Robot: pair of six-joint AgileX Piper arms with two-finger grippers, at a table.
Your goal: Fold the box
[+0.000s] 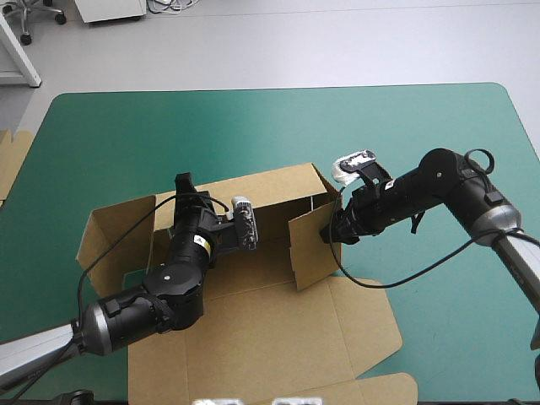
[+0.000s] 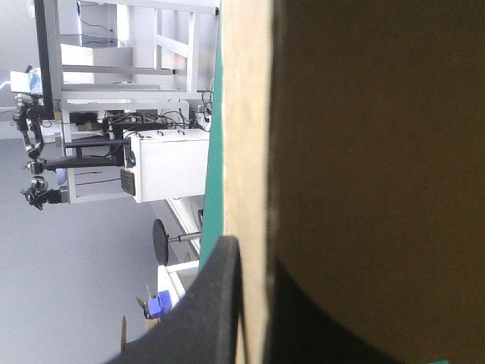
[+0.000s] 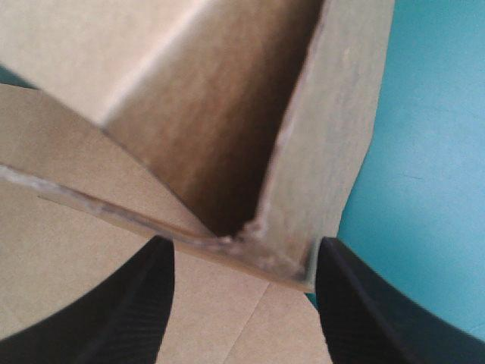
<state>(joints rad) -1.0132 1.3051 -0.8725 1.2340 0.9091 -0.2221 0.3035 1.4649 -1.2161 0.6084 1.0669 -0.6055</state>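
I have the box (image 1: 253, 321) mid-table on the teal-green cover (image 1: 253, 126), partly raised. Its rear wall stands up, a flap stands at each end, and its broad lid panel lies flat on the side nearest me.

My left gripper (image 1: 184, 187) is at the box's rear wall, toward its left end. In the left wrist view that gripper (image 2: 254, 254) is clamped on the wall's edge. One black finger (image 2: 208, 318) lies against the pale outer face of the box (image 2: 246, 114), and the other is a dark shape on the shadowed inner side, with only the board between them.

My right gripper (image 1: 331, 229) is at the box's right end, by the upright flap there. The right wrist view shows this gripper (image 3: 244, 244) with its fingers (image 3: 136, 311) standing well apart and a raised corner of the box (image 3: 83, 250) between them.

A strip of spare board (image 1: 10, 160) lies well to the left of the box, at the table's edge.
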